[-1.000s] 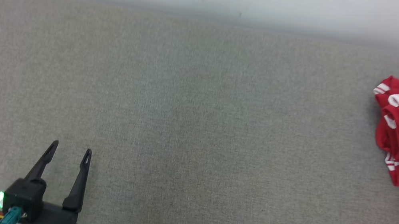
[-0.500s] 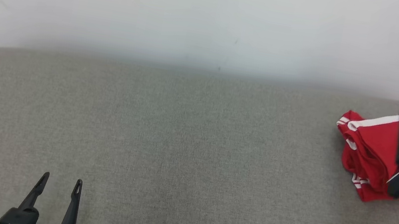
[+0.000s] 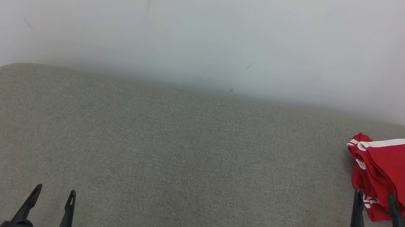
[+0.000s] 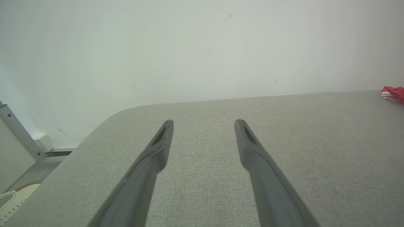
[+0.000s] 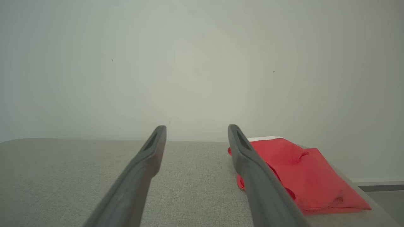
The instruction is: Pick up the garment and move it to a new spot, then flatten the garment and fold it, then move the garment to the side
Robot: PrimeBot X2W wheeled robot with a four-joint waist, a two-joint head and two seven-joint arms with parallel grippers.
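Note:
The garment (image 3: 401, 177) is red with white stripes and lies folded in a heap at the far right end of the grey table (image 3: 178, 159). The right wrist view has the garment (image 5: 300, 173) just right of my right finger. My right gripper (image 3: 376, 196) stands open just in front of the garment's near edge, holding nothing. Near the table's front left, my left gripper (image 3: 54, 190) is open and empty. In the left wrist view the left gripper (image 4: 203, 121) points over bare cloth, with the garment (image 4: 393, 93) small at the right edge.
A pale wall (image 3: 216, 29) runs behind the table's rounded far edge. Left of the table, the left wrist view shows a metal frame post (image 4: 19, 132) and a pale object (image 4: 12, 198) on the floor. Bare grey tabletop spans the middle and left.
The head camera has tilted up, showing more wall. My right gripper has drawn back from over the garment to just in front of it. The garment lies as before.

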